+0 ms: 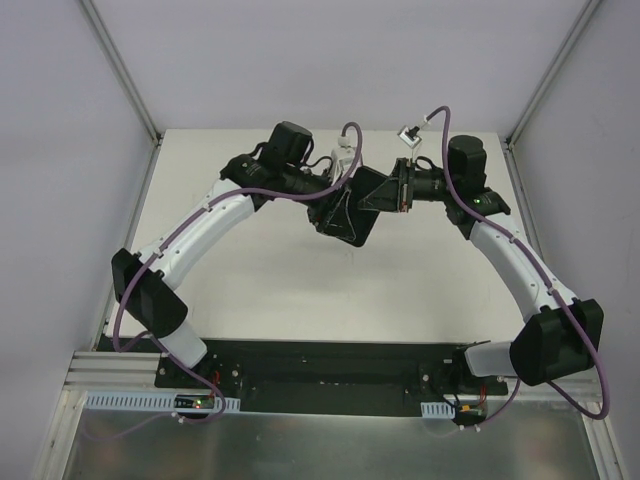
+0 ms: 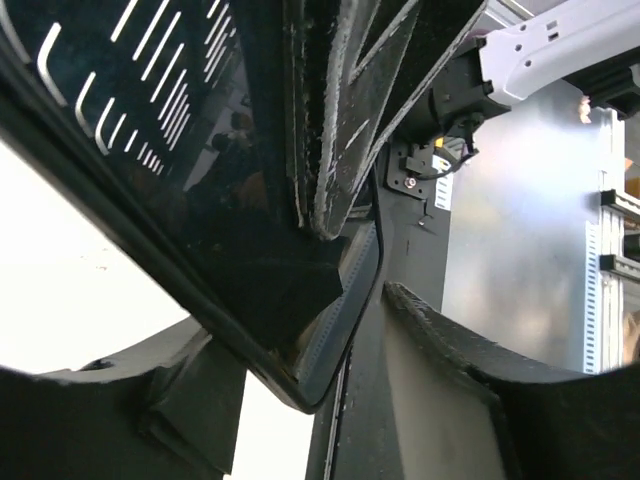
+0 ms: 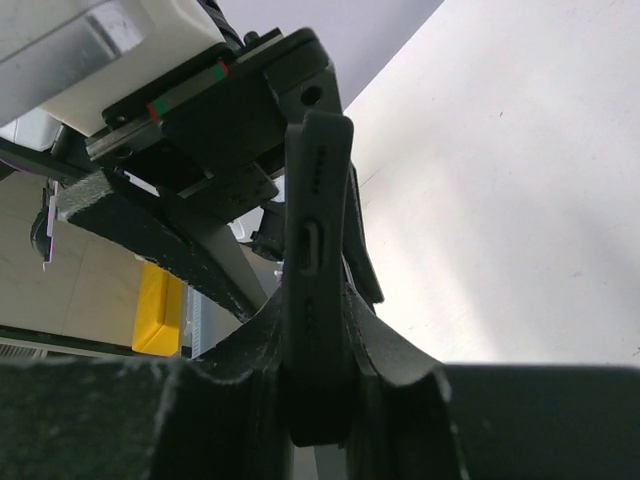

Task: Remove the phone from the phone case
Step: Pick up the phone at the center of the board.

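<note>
Phone case (image 3: 312, 200), phone (image 2: 180, 200) inside, hangs over the table (image 1: 250, 270), pinched by your left gripper (image 1: 338, 195) and right gripper (image 3: 315, 400); uneven pulling risks a drop or twisted corner.

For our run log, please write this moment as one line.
left tool: shut on phone case | right tool: shut on phone case | phone case: held above table | phone: not yet out

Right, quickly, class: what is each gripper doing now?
Left gripper: straddles the glossy black cased phone; grip cannot be told.
Right gripper: shut on the phone's port edge.
</note>
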Controlling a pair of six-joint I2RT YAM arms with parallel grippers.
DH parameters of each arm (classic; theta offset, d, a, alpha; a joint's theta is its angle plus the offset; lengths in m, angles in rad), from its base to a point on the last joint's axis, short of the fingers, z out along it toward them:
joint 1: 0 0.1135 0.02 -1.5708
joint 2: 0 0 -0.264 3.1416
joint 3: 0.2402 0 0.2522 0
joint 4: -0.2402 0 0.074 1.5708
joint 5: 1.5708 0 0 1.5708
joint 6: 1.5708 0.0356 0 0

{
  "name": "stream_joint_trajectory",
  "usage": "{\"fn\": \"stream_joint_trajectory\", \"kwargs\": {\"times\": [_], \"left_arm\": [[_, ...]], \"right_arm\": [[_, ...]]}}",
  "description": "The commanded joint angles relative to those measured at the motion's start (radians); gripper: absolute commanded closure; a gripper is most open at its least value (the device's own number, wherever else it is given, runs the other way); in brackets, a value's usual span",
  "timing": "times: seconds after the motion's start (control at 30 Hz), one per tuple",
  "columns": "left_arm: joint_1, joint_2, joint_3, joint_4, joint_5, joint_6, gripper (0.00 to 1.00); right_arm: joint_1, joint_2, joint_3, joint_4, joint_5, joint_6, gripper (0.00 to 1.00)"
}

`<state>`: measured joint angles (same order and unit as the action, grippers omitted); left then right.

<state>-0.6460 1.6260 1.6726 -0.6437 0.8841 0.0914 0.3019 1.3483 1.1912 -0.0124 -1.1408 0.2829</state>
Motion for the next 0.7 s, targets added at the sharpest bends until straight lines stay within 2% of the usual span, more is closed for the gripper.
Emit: {"fn": "stream_joint_trajectory", "kwargs": {"times": [0.0,0.1,0.17,0.27,0.3,0.47,0.53,0.67], "left_arm": [[0.003,0.026,0.009,0.047,0.107,-0.030,0.50],[0.003,0.047,0.016,0.055,0.127,-0.042,0.63],[0.003,0.061,0.024,0.055,0.137,-0.048,0.75],[0.003,0.067,0.022,0.055,0.144,-0.045,1.00],[0.003,0.066,0.021,0.055,0.142,-0.041,1.00],[0.003,0.012,-0.036,0.053,0.083,0.059,1.00],[0.003,-0.011,-0.053,0.033,0.035,0.125,1.00],[0.003,-0.035,-0.068,-0.031,-0.036,0.229,1.00]], "right_arm": [[0.006,-0.044,0.051,0.061,-0.037,-0.010,0.92],[0.005,-0.046,0.047,0.068,-0.036,-0.008,0.92],[0.006,-0.047,0.045,0.069,-0.033,-0.008,0.92],[0.006,-0.049,0.044,0.069,-0.030,-0.008,0.91],[0.006,-0.051,0.044,0.069,-0.028,-0.008,0.87],[0.000,-0.061,0.042,-0.029,0.016,-0.074,0.36],[-0.003,-0.069,0.045,-0.081,0.033,-0.125,0.26],[-0.014,-0.072,0.079,-0.165,0.046,-0.183,0.21]]}}
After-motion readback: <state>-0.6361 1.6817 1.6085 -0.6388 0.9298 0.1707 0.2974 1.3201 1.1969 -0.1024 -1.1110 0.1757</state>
